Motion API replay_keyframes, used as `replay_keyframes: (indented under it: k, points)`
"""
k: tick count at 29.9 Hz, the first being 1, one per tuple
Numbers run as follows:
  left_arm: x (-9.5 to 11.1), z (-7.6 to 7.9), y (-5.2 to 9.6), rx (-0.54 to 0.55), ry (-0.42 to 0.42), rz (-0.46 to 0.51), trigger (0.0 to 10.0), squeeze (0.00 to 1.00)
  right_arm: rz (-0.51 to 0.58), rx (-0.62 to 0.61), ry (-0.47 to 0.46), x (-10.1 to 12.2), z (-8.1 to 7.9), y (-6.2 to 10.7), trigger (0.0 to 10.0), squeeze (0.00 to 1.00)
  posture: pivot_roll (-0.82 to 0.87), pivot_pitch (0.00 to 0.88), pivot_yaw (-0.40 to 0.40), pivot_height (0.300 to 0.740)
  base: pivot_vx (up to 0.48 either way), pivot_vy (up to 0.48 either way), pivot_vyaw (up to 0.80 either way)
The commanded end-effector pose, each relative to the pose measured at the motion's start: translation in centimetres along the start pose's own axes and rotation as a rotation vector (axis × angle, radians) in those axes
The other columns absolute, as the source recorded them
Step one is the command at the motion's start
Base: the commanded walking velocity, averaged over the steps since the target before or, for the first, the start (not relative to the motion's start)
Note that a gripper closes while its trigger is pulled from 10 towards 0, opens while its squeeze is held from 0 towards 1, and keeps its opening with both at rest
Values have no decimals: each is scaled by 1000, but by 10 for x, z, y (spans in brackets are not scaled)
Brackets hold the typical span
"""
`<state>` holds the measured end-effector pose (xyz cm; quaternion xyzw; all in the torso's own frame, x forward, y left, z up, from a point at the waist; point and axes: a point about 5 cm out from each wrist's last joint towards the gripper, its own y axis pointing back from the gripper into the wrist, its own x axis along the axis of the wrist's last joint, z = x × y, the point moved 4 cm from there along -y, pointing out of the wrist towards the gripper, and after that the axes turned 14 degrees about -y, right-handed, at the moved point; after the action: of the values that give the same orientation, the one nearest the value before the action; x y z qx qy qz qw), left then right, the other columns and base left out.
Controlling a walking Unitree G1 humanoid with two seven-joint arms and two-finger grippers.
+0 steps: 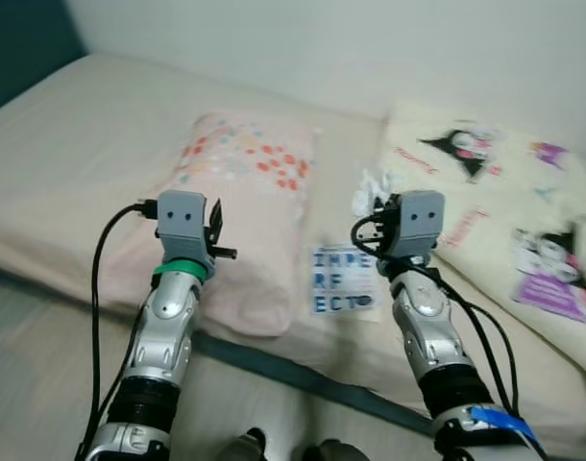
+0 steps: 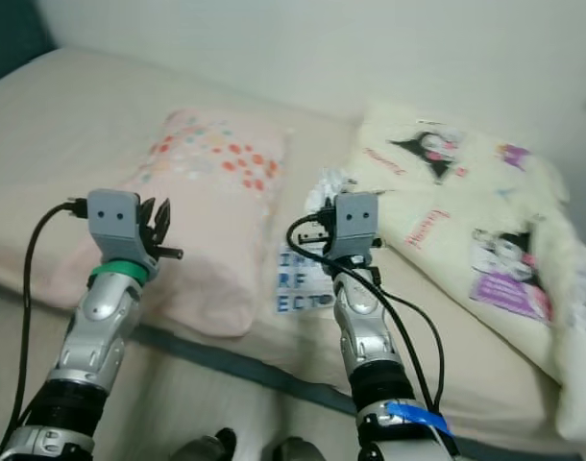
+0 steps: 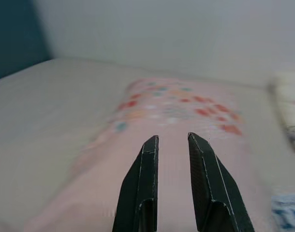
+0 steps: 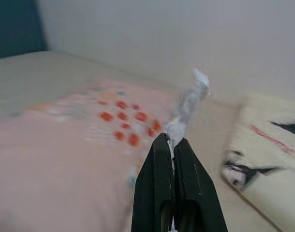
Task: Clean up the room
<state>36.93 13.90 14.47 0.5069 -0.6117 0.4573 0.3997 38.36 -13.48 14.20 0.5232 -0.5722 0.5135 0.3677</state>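
My right gripper (image 4: 172, 143) is shut on a crumpled white tissue (image 4: 188, 107), which sticks up from between the fingertips. In the left eye view the tissue (image 1: 372, 192) shows just beyond the right wrist, above the bed (image 1: 72, 163). My left gripper (image 3: 172, 141) is held over a pink pillow (image 3: 176, 116) with red and teal dots, its fingers slightly apart with nothing between them. The same pillow (image 1: 240, 206) lies on the bed between the two arms.
A cream pillow or blanket (image 1: 504, 211) with cartoon prints lies on the bed's right side. A small book with blue letters (image 1: 341, 281) sits near the bed's front edge. A white wall (image 1: 370, 48) rises behind; a dark bed frame edge (image 1: 274, 370) runs below.
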Motion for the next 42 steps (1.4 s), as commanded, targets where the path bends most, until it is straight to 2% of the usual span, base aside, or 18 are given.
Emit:
replay_keyframes:
  k: [1, 13, 23, 36, 42]
  points:
    - [-7, 6, 2, -24, -10, -31, 10000, 0, -11, -17, 0, -4, 4, 4, 10000, 0, 51, 37, -20, 740, 0, 0, 781]
    - [-11, 6, 1, -33, -24, -58, 10000, 0, -12, -19, -7, -5, 3, 5, 10000, 0, 53, 57, -7, 740, 0, 0, 781]
    - [-17, 6, 4, -25, -7, -84, 10000, 0, -19, -5, -30, -8, -6, 5, 10000, 0, 56, 68, 1, 740, 0, 0, 781]
    - [-20, 6, 2, -10, -8, -114, 10000, 0, -24, -4, -44, -9, -7, 4, 10000, 0, 65, 65, -19, 740, 0, 0, 781]
    - [-19, 9, -3, -20, -25, -123, 10000, 0, -46, 9, -83, -12, -10, 2, 10000, 0, 61, 58, -5, 740, 0, 0, 780]
